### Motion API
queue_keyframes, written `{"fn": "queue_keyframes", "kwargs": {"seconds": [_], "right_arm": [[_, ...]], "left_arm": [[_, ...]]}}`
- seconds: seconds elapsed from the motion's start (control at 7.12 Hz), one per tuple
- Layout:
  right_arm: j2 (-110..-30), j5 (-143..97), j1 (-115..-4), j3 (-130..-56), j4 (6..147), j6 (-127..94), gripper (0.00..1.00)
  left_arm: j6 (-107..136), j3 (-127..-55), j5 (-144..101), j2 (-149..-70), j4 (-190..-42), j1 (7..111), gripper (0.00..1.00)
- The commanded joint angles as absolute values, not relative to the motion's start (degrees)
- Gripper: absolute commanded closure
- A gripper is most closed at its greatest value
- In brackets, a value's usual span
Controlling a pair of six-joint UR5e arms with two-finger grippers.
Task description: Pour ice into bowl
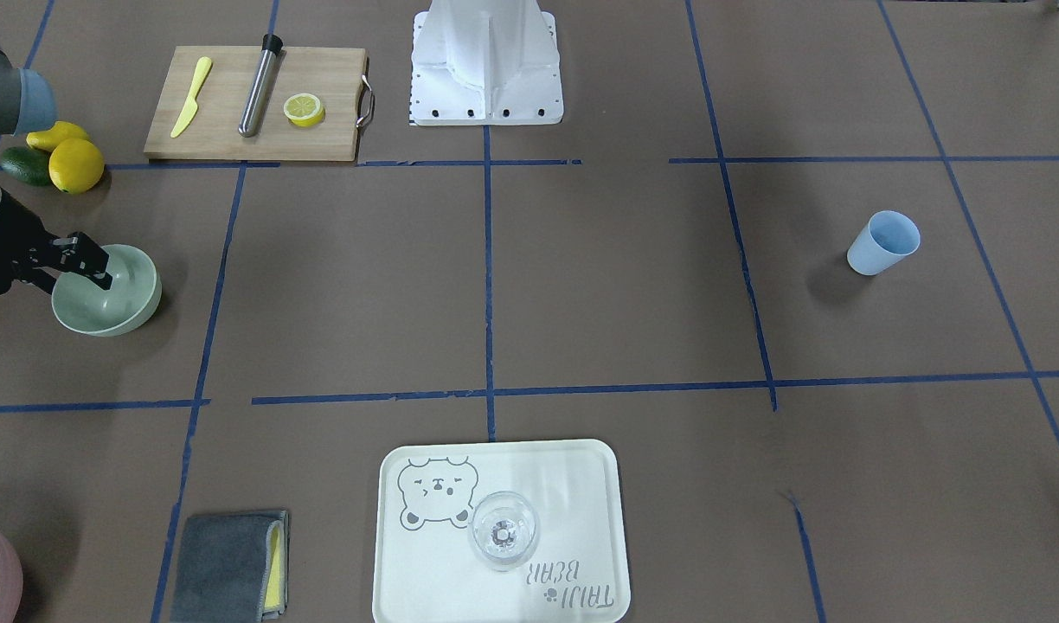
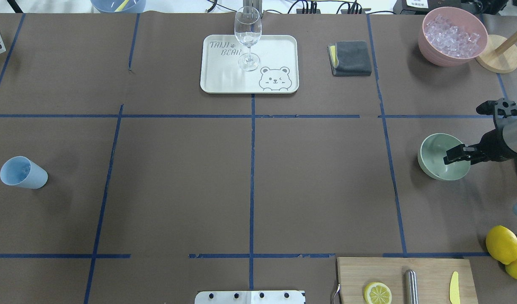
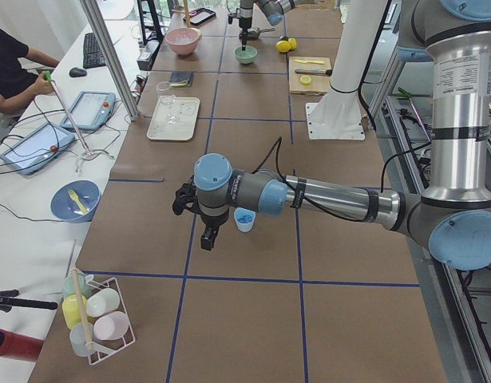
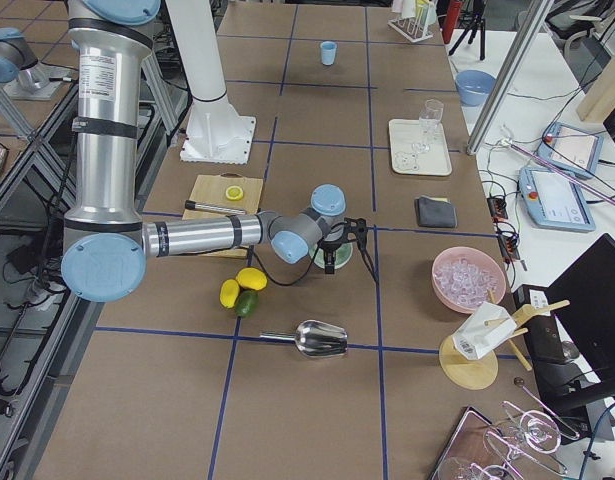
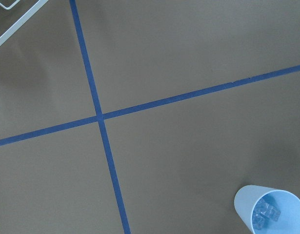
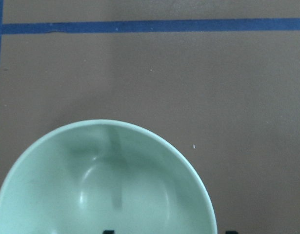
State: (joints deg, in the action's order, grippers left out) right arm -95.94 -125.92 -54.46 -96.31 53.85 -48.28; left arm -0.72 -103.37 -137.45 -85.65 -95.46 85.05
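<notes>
The pale mint-green bowl (image 1: 131,303) (image 2: 434,160) (image 6: 101,180) stands empty on the table on my right side. My right gripper (image 1: 97,266) (image 2: 455,154) hangs over the bowl's near rim. In the right wrist view its jaws stand apart, one tip inside the bowl and one outside. A blue cup (image 1: 882,244) (image 2: 23,173) (image 5: 269,209) stands far on my left side and holds a few clear ice cubes (image 5: 264,215). My left gripper (image 3: 203,230) hovers beside the cup, apart from it. It is wide open.
A pink container (image 2: 453,36) full of ice stands at the far right. A tray (image 2: 284,46) with a wine glass (image 2: 247,38) and a grey cloth (image 2: 351,57) lie at the far side. A cutting board (image 1: 253,138), lemons (image 1: 75,164) and a metal scoop (image 4: 317,340) lie near the right arm.
</notes>
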Motion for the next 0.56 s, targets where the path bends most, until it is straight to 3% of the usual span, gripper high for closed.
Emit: {"fn": "queue_keyframes", "kwargs": {"seconds": [0.0,0.42], "right_arm": [[-96.42,-125.95,-54.4,-96.94,53.79,-48.16,1.0],[-93.36,-126.56,-54.23,-99.65,54.92,-55.66,1.0]], "left_arm": [[-0.62,-103.45,-137.37,-85.69,-95.62,85.08,0.0],[-0.79,-106.43,-137.29,-87.61,-97.46,85.08,0.0]]}}
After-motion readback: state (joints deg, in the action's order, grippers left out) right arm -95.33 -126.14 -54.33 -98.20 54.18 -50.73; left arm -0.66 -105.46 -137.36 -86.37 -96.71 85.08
